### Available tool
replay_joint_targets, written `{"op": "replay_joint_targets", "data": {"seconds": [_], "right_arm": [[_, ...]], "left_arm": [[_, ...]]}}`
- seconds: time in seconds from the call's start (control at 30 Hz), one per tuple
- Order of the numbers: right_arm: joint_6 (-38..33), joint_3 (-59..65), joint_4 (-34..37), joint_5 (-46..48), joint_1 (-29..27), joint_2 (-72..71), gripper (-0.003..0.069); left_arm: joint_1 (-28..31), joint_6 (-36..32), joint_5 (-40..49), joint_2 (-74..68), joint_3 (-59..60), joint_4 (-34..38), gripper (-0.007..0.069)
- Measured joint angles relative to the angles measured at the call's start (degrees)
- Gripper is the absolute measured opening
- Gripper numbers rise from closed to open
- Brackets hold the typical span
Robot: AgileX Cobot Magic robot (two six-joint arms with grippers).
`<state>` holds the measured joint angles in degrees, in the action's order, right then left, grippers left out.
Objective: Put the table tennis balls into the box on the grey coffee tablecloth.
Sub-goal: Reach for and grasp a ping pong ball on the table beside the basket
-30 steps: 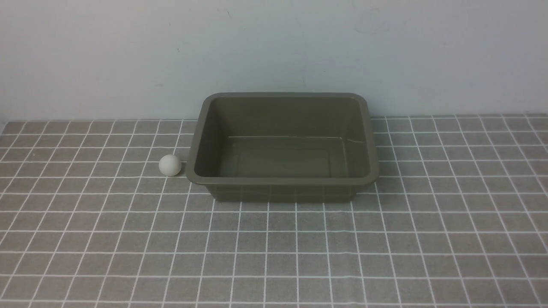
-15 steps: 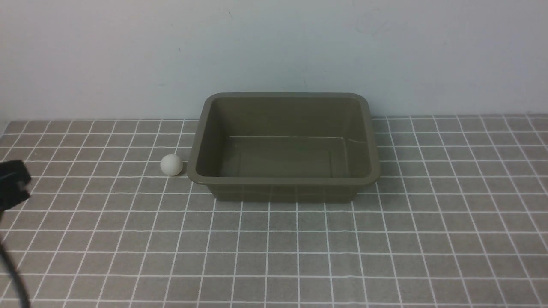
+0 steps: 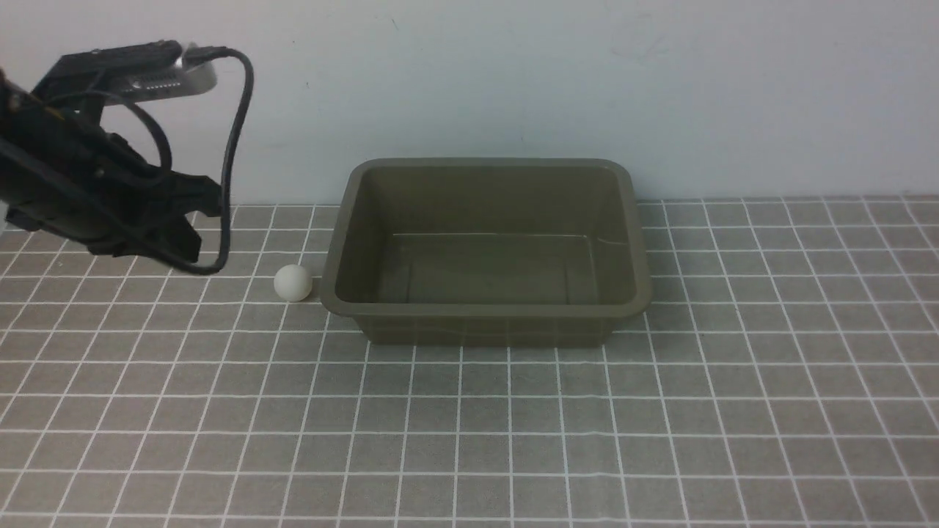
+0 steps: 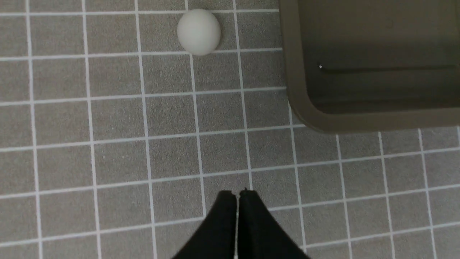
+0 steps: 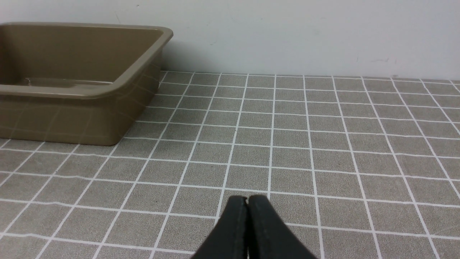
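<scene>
Small matte white ball [image 3: 293, 282] is seated on the grey-brown cloth with thin white grid lines [image 3: 513, 425], which covers the counter. It is just beside the left rim of the olive-brown plastic bin [image 3: 484, 330], with a narrow gap seen between them in the front view. The ball is outside the bin, and nothing is seen inside the bin.

Edges/room:
- The bin's far side is set close to the pale wall [image 3: 587, 88]; the cloth's far edge is met by that wall.
- Wide open cloth is seen on the near side of the bin and to its right.
- Open cloth is also seen left of and nearer than the ball. The black left arm [image 3: 88, 198] is held above the cloth to the ball's left, well apart from it, with a black cable [image 3: 238, 147] looped beside it.
- In the left wrist view, bare squares of cloth lie between the left fingers [image 4: 224, 223] and the ball [image 4: 198, 31]; the bin's rounded corner [image 4: 298, 108] is off to one side.

Fingers:
- Left fingers: pressed together, nothing held.
- Right fingers [image 5: 262, 223]: pressed together, nothing held, over open cloth well apart from the bin [image 5: 72, 118].

Materials/shapes:
- Bin: smooth, slightly glossy plastic; rectangular, rounded corners, flared rim, sloping sides. Grid lines are reflected in the outer wall.
- Cloth: matte, slightly mottled weave, lying flat.
- Ball: round, matte, no mark made out.
</scene>
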<state>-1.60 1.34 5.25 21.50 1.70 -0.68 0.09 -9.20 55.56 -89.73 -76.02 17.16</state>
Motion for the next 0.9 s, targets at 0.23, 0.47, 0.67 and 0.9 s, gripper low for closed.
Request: {"op": "replay_joint_targets", "data": {"seconds": [0.23, 0.47, 0.67, 0.9], "right_arm": [[0.0, 0.0, 0.0, 0.0, 0.0, 0.0, -0.0015], [0.0, 0.0, 0.0, 0.0, 0.0, 0.0, -0.0015], [0.0, 0.0, 0.0, 0.0, 0.0, 0.0, -0.0015], [0.0, 0.0, 0.0, 0.0, 0.0, 0.0, -0.0015]], "left_arm": [[0.0, -0.14, 0.87, -12.7, -9.26, 0.2, 0.0001], [0.0, -3.47, -7.43, -18.04, -10.09, 1.76, 0.0134], [0.0, -8.78, -13.43, -23.57, -10.77, 7.72, 0.0386], [0.0, -11.47, -17.71, -29.59, -10.77, 9.38, 0.0521]]}}
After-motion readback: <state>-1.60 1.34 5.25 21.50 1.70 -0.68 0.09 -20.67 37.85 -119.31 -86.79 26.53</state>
